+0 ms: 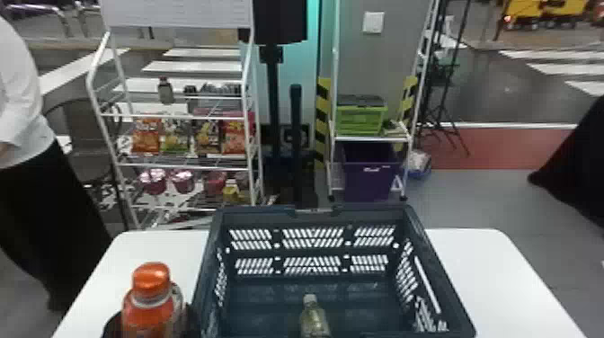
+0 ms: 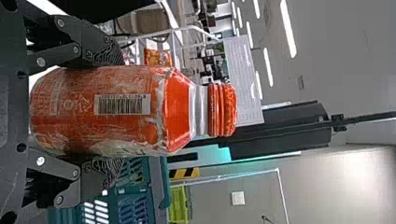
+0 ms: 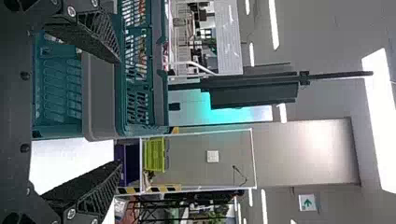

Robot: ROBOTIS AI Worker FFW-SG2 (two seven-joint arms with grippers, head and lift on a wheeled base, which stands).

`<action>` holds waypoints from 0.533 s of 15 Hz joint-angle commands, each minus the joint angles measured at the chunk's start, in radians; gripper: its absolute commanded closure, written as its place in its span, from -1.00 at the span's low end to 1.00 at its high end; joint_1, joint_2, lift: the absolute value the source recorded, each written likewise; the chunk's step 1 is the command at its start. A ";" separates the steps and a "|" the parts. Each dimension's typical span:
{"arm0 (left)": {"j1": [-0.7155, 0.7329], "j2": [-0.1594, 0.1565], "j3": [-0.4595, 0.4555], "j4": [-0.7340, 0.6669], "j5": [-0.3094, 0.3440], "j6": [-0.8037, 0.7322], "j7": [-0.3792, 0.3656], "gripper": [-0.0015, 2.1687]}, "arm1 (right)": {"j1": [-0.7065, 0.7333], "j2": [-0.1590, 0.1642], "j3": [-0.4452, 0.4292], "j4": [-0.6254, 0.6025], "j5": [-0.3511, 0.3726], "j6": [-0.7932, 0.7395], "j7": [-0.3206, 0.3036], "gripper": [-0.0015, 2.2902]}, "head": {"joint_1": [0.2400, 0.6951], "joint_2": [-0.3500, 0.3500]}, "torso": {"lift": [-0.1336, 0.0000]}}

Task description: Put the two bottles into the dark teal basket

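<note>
My left gripper (image 1: 150, 322) is at the bottom left of the head view, outside the basket's left wall, shut on an orange bottle with an orange cap (image 1: 152, 279). In the left wrist view, the left gripper (image 2: 112, 112) presses the orange bottle (image 2: 177, 112) from both sides; the bottle is upright. The dark teal basket (image 1: 256, 216) stands on the table. Inside it is a clear bottle with a pale cap and yellowish contents (image 1: 314, 320), its lower part cut off. My right gripper (image 3: 119, 112) is open with nothing between its fingers, by the basket (image 3: 161, 93).
The white table (image 1: 490, 269) extends on both sides of the basket. Behind it stand a white snack rack (image 1: 179, 166) on the left and a shelf with a green crate (image 1: 359, 119) and a purple bin (image 1: 368, 180).
</note>
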 commanded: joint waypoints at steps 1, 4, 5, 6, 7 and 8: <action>-0.106 0.000 -0.007 -0.061 -0.003 0.189 -0.010 0.98 | 0.006 0.000 -0.005 0.010 -0.004 -0.017 0.000 -0.89 | 0.14 0.00 | 1.00; -0.278 -0.005 -0.047 -0.100 0.011 0.385 -0.077 0.98 | 0.007 0.000 -0.005 0.012 -0.004 -0.017 0.000 -0.89 | 0.14 0.00 | 1.00; -0.345 -0.005 -0.068 -0.104 0.020 0.456 -0.117 0.98 | 0.007 0.000 -0.005 0.018 -0.004 -0.017 0.000 -0.89 | 0.14 0.00 | 1.00; -0.400 -0.005 -0.083 -0.100 0.031 0.499 -0.143 0.98 | 0.007 0.000 -0.005 0.021 -0.004 -0.017 0.000 -0.89 | 0.14 0.00 | 1.00; -0.471 -0.003 -0.106 -0.094 0.053 0.594 -0.185 0.98 | 0.009 0.000 -0.005 0.026 -0.004 -0.017 0.000 -0.89 | 0.14 0.00 | 1.00; -0.545 -0.005 -0.128 -0.083 0.089 0.692 -0.242 0.98 | 0.009 0.002 -0.005 0.029 -0.004 -0.017 0.000 -0.89 | 0.14 0.00 | 1.00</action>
